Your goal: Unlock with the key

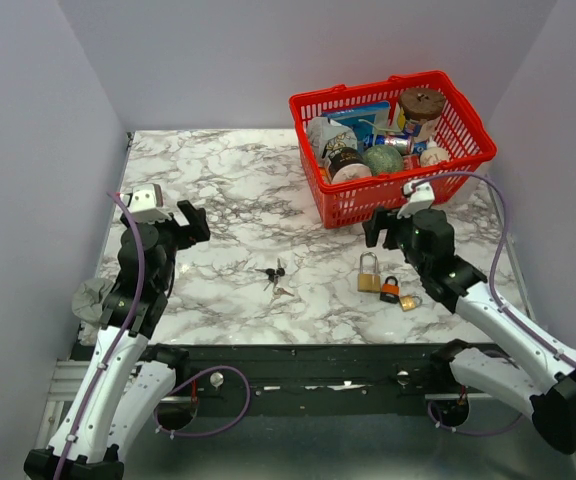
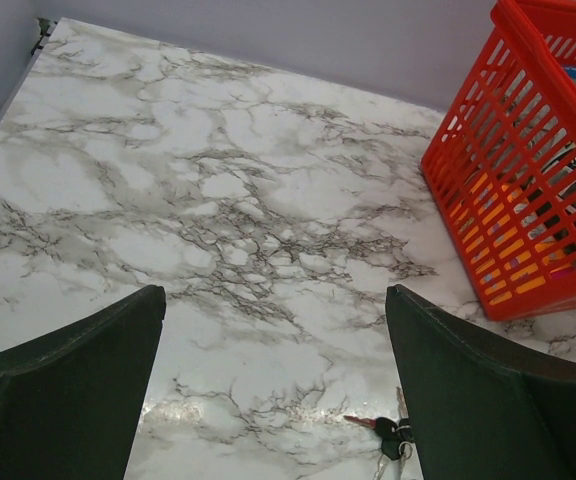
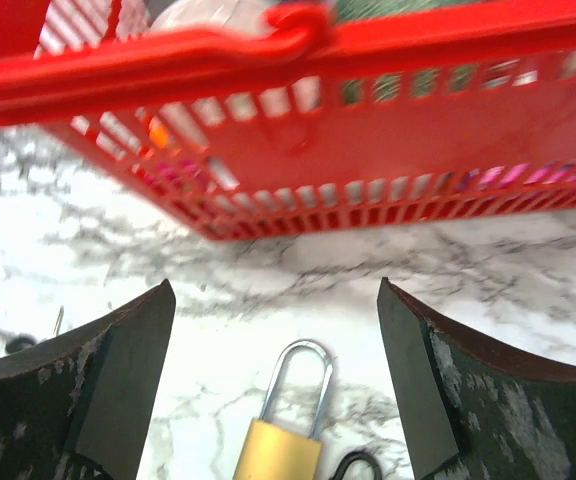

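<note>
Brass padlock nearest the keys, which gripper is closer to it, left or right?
Right. The right gripper hangs well above the brass padlock, whose shackle shows between its open jaws in the wrist view. The left gripper is across the table, beyond the keys.

Desk [image 1: 218, 190]: carries the basket, the keys and three padlocks.
Basket [image 1: 368, 205]: far right of the desk, behind the padlocks; containers [image 1: 351, 166] packed inside it.
Keys [image 1: 273, 275]: near the middle of the desk, left of the padlocks, well apart from the basket.
Large padlock [image 1: 369, 278]: right of the keys, in front of the basket, shackle towards the basket.
Small padlocks [image 1: 391, 291]: two, side by side, just right of the large padlock and nearer the desk's front edge.
Right fingers [image 3: 118, 370]: well above the large padlock, touching neither side of its shackle; basket wall just behind.
Left fingers [image 2: 68, 380]: above the left side of the desk, keys to their right.
</note>
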`<move>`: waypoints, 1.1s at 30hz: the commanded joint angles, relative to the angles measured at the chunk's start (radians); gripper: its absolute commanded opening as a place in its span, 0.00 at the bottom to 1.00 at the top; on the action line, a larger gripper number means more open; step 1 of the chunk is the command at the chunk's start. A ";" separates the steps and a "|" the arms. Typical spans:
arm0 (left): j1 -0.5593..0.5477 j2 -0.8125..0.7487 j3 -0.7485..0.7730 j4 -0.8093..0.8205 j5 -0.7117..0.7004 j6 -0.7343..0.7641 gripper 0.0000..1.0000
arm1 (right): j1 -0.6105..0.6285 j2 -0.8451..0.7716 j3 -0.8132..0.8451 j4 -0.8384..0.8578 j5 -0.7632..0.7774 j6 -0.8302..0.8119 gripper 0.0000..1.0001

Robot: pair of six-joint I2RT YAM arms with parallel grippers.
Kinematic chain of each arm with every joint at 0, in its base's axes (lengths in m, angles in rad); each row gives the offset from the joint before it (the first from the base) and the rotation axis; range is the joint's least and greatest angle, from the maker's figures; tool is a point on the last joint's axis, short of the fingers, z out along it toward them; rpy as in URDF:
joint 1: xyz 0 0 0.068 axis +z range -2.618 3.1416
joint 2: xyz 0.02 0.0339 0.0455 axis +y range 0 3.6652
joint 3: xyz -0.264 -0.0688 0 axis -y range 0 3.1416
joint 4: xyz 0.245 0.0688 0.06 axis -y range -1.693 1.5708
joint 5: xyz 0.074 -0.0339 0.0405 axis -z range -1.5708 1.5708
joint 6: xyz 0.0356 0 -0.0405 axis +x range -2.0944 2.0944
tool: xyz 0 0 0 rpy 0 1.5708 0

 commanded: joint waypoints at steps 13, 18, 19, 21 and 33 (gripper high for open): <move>0.006 0.034 0.000 0.006 0.076 0.030 0.99 | 0.479 0.289 0.179 -0.051 0.006 0.038 0.77; 0.007 0.040 -0.009 0.031 0.125 0.042 0.99 | 0.482 0.443 0.266 -0.020 -0.163 0.005 0.71; 0.007 0.043 -0.011 0.029 0.125 0.044 0.99 | 0.482 0.487 0.277 -0.019 -0.189 -0.011 0.71; 0.007 0.053 -0.008 0.028 0.125 0.047 0.99 | 0.482 0.528 0.312 -0.022 -0.199 -0.031 0.69; 0.007 0.117 0.008 0.008 0.152 0.050 0.99 | 0.484 0.762 0.503 -0.180 -0.269 -0.096 0.59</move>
